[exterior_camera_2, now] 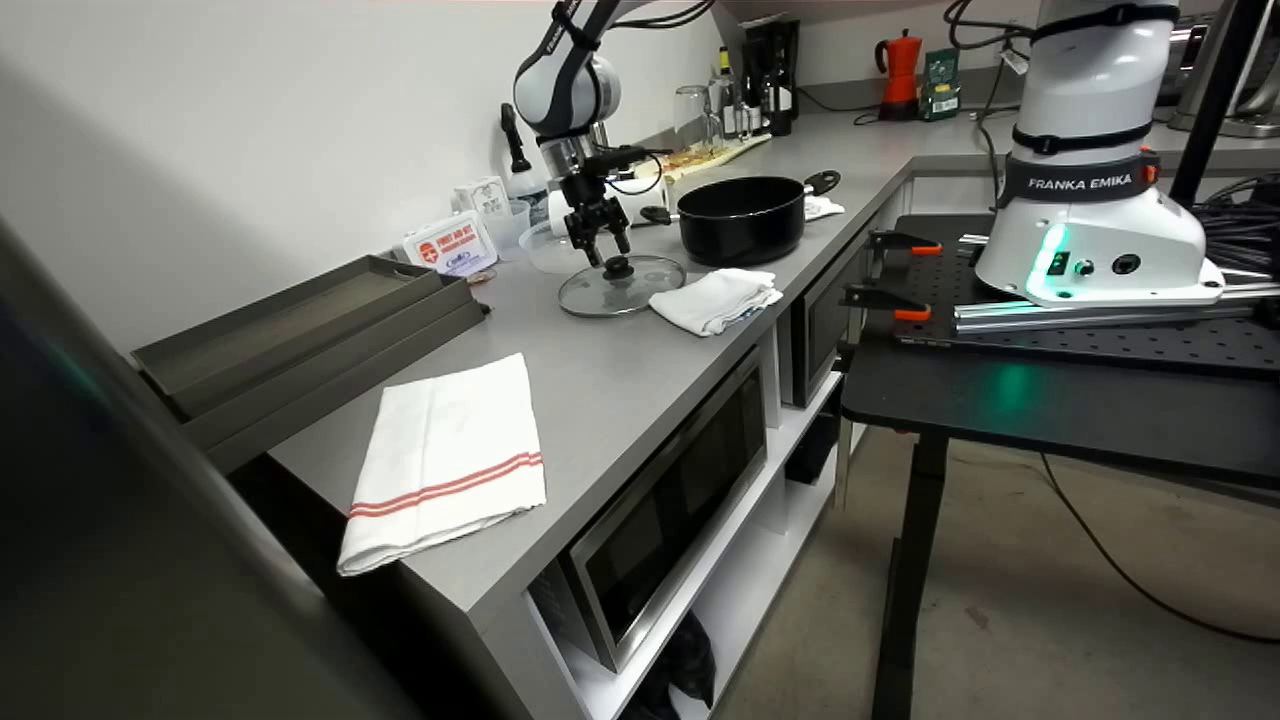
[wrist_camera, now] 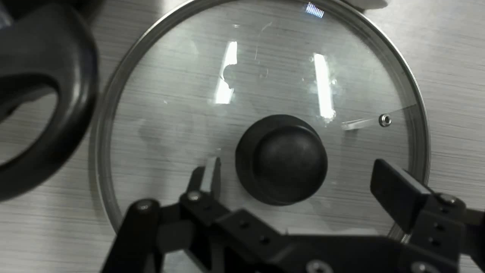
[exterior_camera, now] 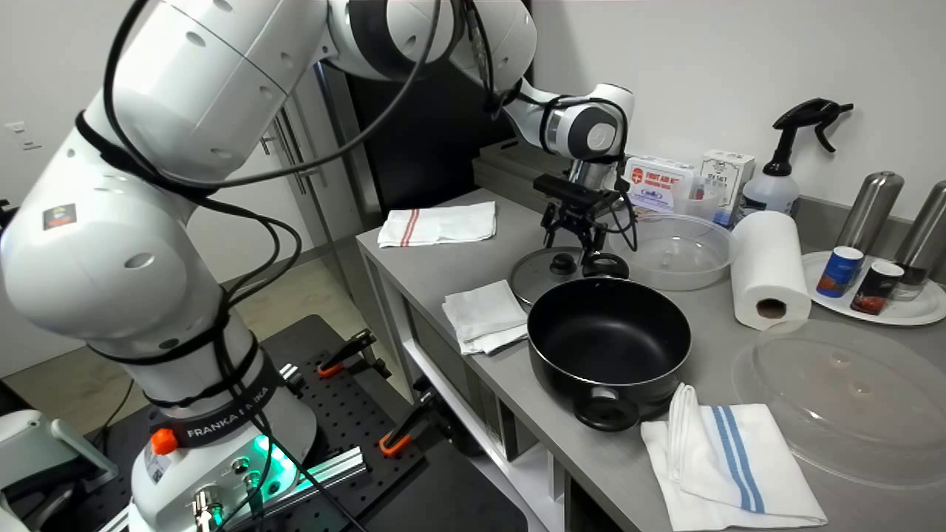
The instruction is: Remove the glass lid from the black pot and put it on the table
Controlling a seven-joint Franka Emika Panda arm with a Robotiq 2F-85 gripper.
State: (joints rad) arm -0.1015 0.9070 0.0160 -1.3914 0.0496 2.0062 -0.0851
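Note:
The glass lid (exterior_camera: 531, 281) with its black knob lies flat on the grey table (exterior_camera: 421, 267), beside the black pot (exterior_camera: 556, 380). The lid (exterior_camera_2: 620, 292) and the pot (exterior_camera_2: 740, 230) also show in an exterior view. The pot is uncovered and its dark inside looks empty. My gripper (exterior_camera: 569, 248) is over the lid. In the wrist view my gripper (wrist_camera: 295, 166) is open, its fingers apart on either side of the knob without touching it. The lid (wrist_camera: 178, 113) fills most of that view. A pot handle (wrist_camera: 77, 76) shows at its left edge.
A folded white cloth (exterior_camera: 484, 316) lies close to the lid and pot. A clear bowl (exterior_camera: 669, 277) and paper towel roll (exterior_camera: 768, 258) stand behind. A blue-striped towel (exterior_camera: 728, 465) and clear disc (exterior_camera: 857, 406) lie by the pot. Grey trays (exterior_camera_2: 300, 330) are by the wall.

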